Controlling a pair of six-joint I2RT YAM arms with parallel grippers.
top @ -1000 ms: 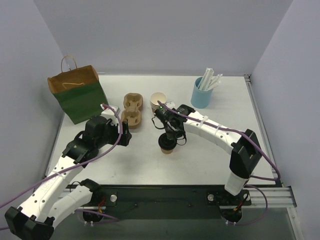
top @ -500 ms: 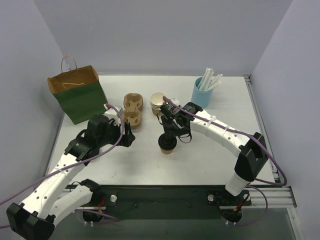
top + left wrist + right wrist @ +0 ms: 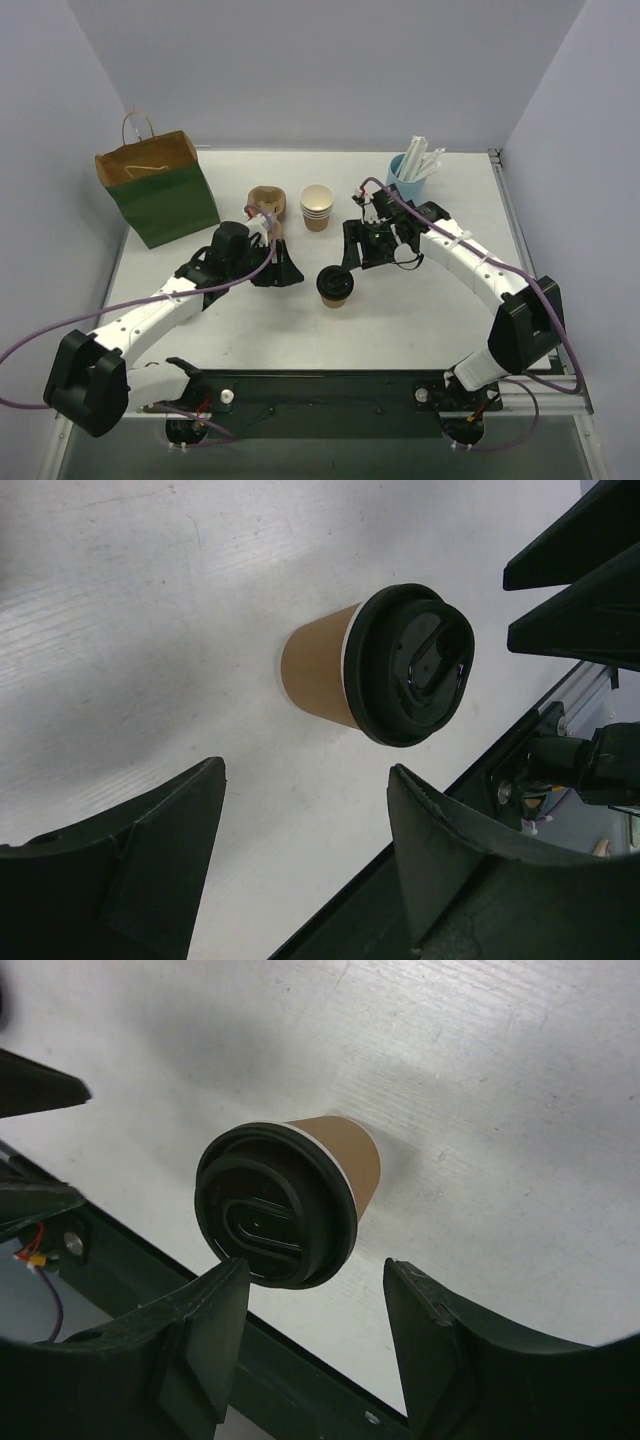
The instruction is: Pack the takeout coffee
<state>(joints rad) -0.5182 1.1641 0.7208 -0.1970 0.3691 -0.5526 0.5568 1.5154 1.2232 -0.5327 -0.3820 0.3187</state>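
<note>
The takeout coffee (image 3: pixel 335 285), a brown paper cup under a round black lid, stands upright on the table between my two grippers. My left gripper (image 3: pixel 290 274) is just to its left, open and empty. In the left wrist view the takeout coffee (image 3: pixel 318 670) lies ahead of the left gripper (image 3: pixel 305 785), beyond its fingertips. Up and to the right of the cup hangs my right gripper (image 3: pixel 353 262), open and apart from it. Seen from the right wrist, the takeout coffee (image 3: pixel 345 1150) sits just in front of the right gripper (image 3: pixel 315 1285), with the black lid (image 3: pixel 273 1205) near one fingertip.
A pulp cup carrier (image 3: pixel 268 200) lies partly behind my left wrist. A stack of lidless cups (image 3: pixel 317 207) stands behind the coffee. A blue holder of white straws (image 3: pixel 405 182) is at the back right, and a green and brown paper bag (image 3: pixel 158 190) at the back left.
My right gripper has opened, let go of the coffee's lid and turned in place. My left arm has swung right toward the cup, its jaws narrowing a little.
</note>
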